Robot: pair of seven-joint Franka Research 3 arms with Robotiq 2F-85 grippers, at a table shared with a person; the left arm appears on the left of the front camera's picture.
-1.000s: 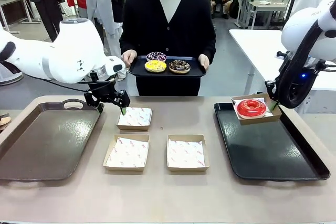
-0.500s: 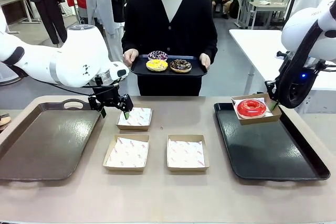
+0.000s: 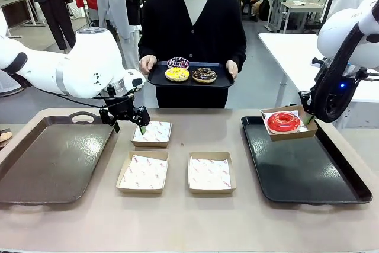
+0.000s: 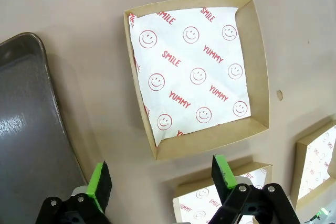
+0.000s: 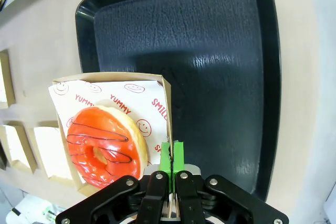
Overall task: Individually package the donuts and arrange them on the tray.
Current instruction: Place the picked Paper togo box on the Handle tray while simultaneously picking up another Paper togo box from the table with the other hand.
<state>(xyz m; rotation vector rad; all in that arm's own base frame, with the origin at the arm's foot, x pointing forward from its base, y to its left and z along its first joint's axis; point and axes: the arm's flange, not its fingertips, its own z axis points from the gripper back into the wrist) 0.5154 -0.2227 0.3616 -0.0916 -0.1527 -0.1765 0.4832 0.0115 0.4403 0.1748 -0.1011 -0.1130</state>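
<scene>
A glossy red donut lies in a paper-lined cardboard box held over the far left corner of the black tray. My right gripper is shut on that box's wall. The person across the table holds a small black tray with a yellow donut, a chocolate donut and a purple donut. My left gripper hangs open just left of the far empty box.
Two more empty paper-lined boxes sit nearer the front. A brown tray lies at the left of the table. The person stands close to the table's far edge.
My left gripper has moved right, toward the far empty box, and has held still since half a second ago. The person's tray shifted slightly right. The right arm has not moved.
</scene>
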